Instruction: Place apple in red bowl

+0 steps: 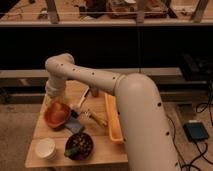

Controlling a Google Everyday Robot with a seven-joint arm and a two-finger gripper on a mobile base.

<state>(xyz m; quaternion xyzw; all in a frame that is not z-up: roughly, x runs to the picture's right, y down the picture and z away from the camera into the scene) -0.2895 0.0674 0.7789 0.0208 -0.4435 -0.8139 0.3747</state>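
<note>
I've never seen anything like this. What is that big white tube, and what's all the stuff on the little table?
The white tube is a robot arm, seen from a single camera that looks along it down at a small wooden table. The arm bends downward at the far left; its end effector, the grasping part, hangs just above the red bowl, mostly hidden behind the wrist. I cannot tell what it holds, and no apple shows clearly. Also on the table: a white cup at the front left, a dark bowl with mixed contents, a blue item between the bowls, a long yellow bin along the right side, and some small items in the middle that I cannot identify.
</note>
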